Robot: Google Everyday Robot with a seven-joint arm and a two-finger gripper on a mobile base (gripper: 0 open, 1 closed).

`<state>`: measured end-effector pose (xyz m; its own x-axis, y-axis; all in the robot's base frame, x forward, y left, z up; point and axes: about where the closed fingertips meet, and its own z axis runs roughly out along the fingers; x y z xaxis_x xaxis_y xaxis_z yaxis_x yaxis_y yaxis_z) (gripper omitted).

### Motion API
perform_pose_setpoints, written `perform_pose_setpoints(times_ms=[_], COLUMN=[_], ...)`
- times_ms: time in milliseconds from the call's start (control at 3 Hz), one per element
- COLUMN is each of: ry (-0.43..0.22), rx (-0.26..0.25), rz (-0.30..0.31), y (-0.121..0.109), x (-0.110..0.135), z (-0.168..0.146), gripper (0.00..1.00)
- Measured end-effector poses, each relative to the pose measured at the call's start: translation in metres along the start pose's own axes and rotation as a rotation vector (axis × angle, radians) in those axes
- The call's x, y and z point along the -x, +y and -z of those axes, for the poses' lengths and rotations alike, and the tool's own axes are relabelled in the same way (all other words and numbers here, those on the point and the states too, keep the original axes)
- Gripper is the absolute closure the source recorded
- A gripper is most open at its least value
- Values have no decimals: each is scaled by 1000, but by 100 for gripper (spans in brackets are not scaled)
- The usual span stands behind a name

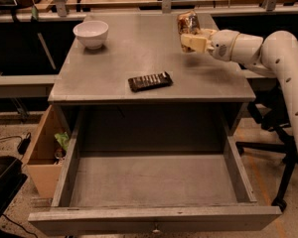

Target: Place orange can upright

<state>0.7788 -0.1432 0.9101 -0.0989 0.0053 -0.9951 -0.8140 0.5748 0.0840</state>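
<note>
The orange can (pixel 188 23) is a shiny orange-copper cylinder, held roughly upright above the right rear part of the grey table top (pixel 139 53). My gripper (pixel 191 37) reaches in from the right on a white arm (pixel 268 53) and is shut on the can's lower part. Held by the fingers (pixel 190 41), the can is clear of the table.
A white bowl (pixel 91 33) stands at the table's rear left. A dark remote-like bar (pixel 149 81) lies near the front middle. A large open drawer (pixel 154 182) juts out below the table. A cardboard box (pixel 42 152) sits at the left on the floor.
</note>
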Motion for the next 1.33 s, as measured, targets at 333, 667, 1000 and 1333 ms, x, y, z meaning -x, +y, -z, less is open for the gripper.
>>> perform_pose_setpoints(times_ms=[333, 667, 1000, 1333], ry=[6, -36, -40, -40], rx=[-10, -31, -31, -26], rz=[-9, -18, -16, -16], y=[-9, -15, -14, -12], x=[-16, -42, -43, -43], z=[-4, 11, 13, 10], gripper=[100, 100, 100, 84])
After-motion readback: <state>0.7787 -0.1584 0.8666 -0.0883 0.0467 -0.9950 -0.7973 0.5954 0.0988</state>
